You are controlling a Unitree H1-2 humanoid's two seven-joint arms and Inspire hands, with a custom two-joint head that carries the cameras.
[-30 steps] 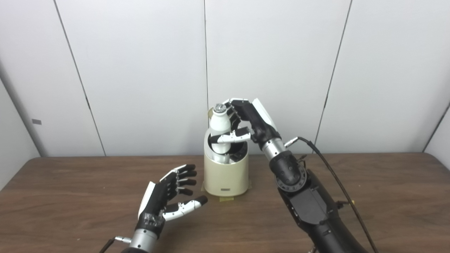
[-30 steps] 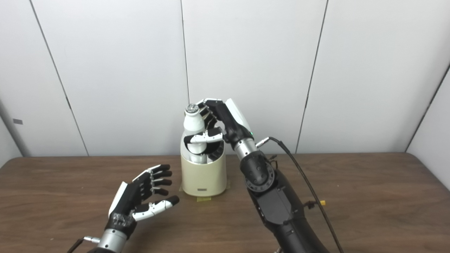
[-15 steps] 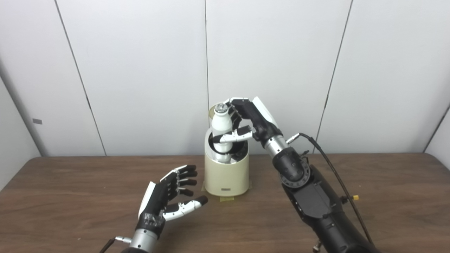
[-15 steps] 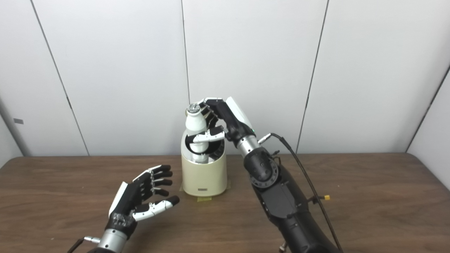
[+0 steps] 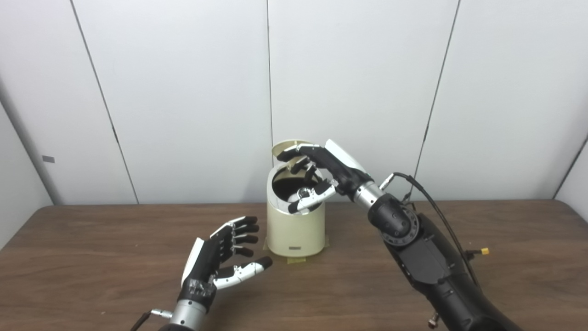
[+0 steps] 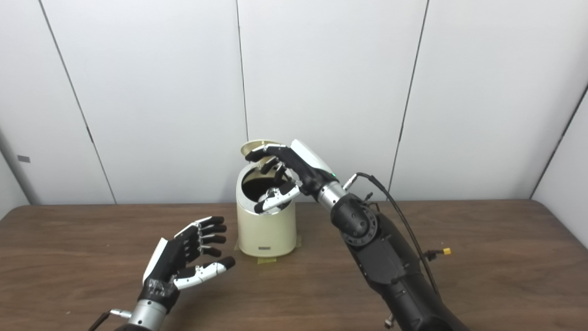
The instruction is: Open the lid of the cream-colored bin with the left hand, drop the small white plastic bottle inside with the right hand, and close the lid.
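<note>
The cream-colored bin stands upright at the table's middle, its lid tipped up at the back. The small white bottle's silver cap and part of its shoulder show, low inside the bin's dark mouth. My right hand hovers over the opening with fingers spread apart, open and holding nothing; its thumb reaches across the front rim. My left hand hovers open, palm toward the bin, above the table to the bin's front left, apart from it.
Yellow tape sticks out from under the bin's base. A black cable loops off my right forearm. The brown table ends at a white panelled wall just behind the bin.
The right hand has let go of the bottle, which dropped into the bin. The hand's fingers spread and the hand lowered toward the rim. The left hand has not moved.
</note>
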